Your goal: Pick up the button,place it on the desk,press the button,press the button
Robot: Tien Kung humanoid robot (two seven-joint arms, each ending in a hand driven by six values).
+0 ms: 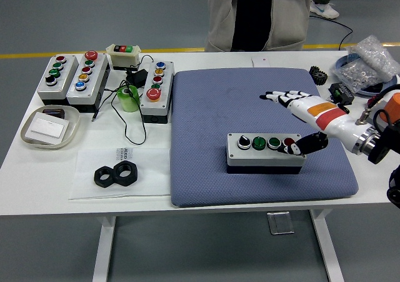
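Observation:
A grey button box [265,153] lies flat on the blue mat [206,107], toward its front right. It carries a black knob, two green buttons and a red button [288,142] in a row. My right hand [287,120] hovers just above the box's right end, open, its white fingers [279,97] spread toward the back left. Its black thumb [306,146] points down beside the red button; whether it touches is unclear. Nothing is held. The left arm is out of sight.
Three more button boxes [86,75] and a small switch box [123,55] stand at the back left with a green tape roll [128,98]. A tray [50,127] and two black nuts [115,174] lie front left. Bagged parts [369,62] sit far right. A person [259,13] stands behind.

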